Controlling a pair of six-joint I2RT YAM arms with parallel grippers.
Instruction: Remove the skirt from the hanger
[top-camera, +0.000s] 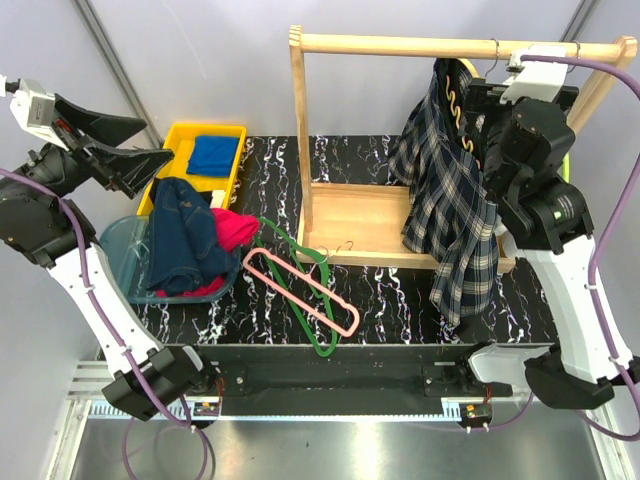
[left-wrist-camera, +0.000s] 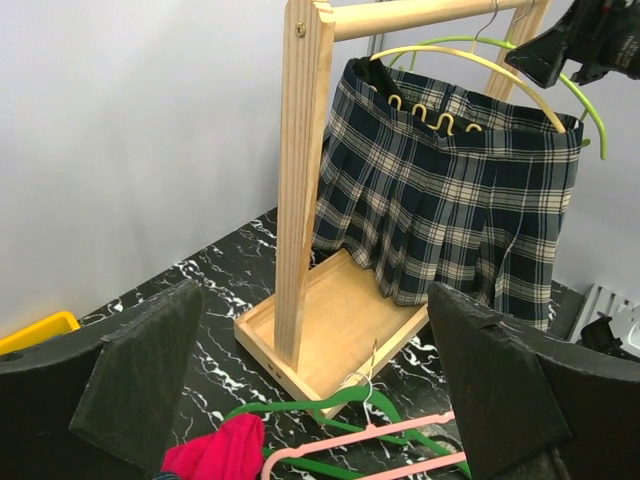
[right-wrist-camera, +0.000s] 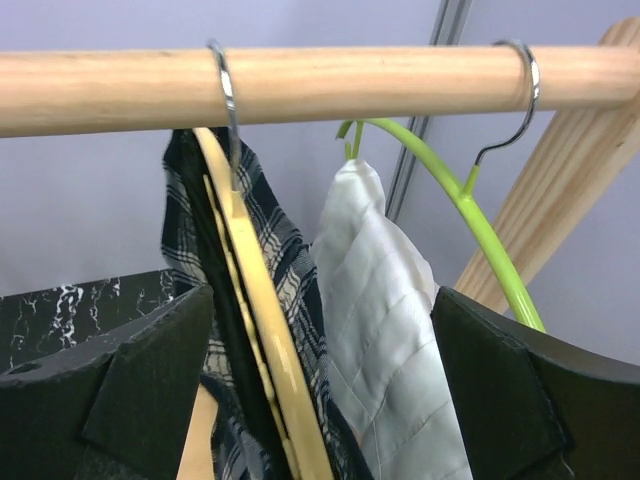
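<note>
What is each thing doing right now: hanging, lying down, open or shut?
Dark navy plaid skirt: hanging, not yet off.
Pale cream hanger: hooked on the wooden rail.
Left claw: open, empty.
Right claw: open.
Pink plastic hanger: lying flat on the table.

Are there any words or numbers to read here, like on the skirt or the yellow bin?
There are none to read in any view. The skirt shows only plaid lines. The hanger, the yellow bin and the wooden rack are plain.
</note>
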